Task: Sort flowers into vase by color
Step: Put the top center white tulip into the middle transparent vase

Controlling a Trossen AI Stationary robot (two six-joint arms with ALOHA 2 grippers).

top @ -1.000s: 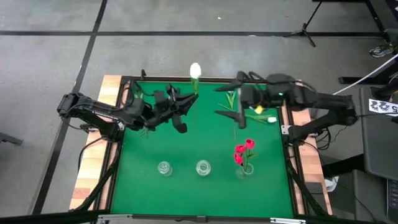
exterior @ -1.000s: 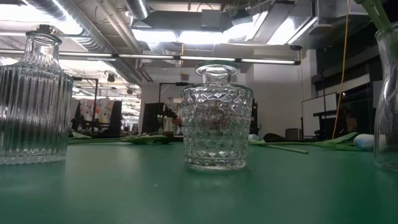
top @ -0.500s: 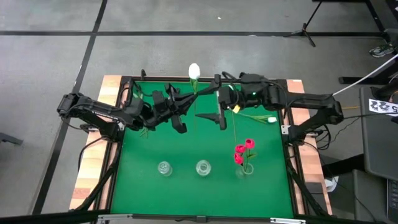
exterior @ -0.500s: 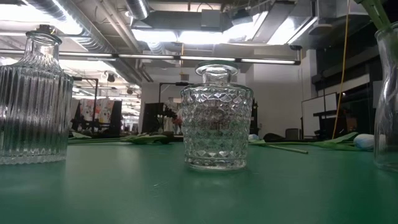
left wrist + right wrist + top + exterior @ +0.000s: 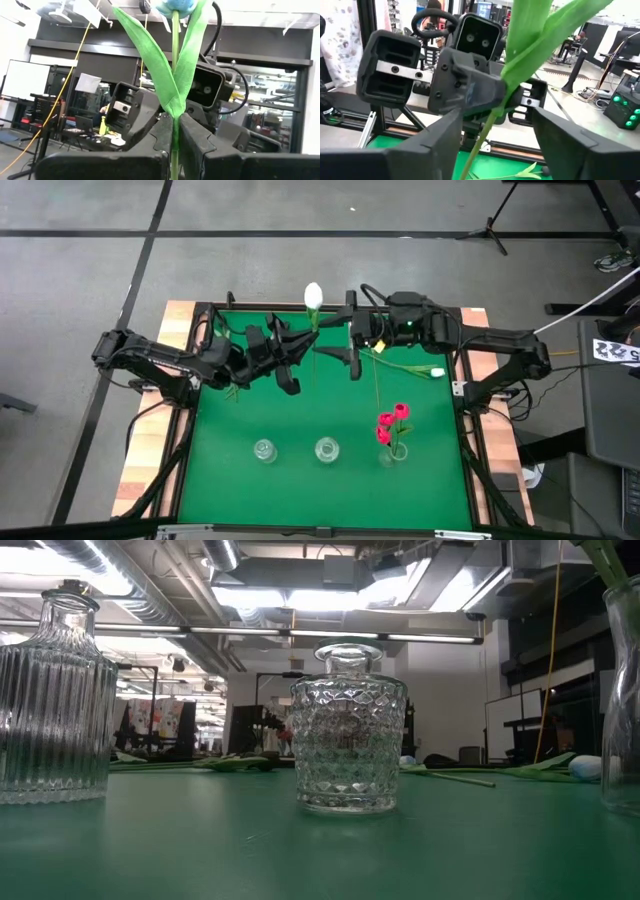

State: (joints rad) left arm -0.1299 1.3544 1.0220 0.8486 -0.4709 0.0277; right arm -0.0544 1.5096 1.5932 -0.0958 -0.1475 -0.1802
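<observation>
Since the frame a second back, the right end effector (image 5: 333, 357) has swung from the right side of the table (image 5: 230, 470) leftward to the far centre, closing on the white tulip (image 5: 313, 293); the left end effector (image 5: 293, 355) has stayed put. Left end effector is clamped on the tulip's stem, bud held up at the far edge, probably presenting it for a handover. Right end effector stands spread wide with the stem between its fingers (image 5: 427, 145), not yet pinching. The red tulips (image 5: 391, 423) already stand in the right-hand vase (image 5: 397, 452); the ribbed vase (image 5: 50, 700) and the diamond-cut vase (image 5: 348, 730) are empty, and other stems (image 5: 405, 366) lie on the far right cloth. The wrist views show the grasps up close: left wrist shows stem and leaf (image 5: 175, 75) squeezed between its fingers (image 5: 159, 145). The low view shows neither arm, only the vases, tulips lying on the table and the room behind.
</observation>
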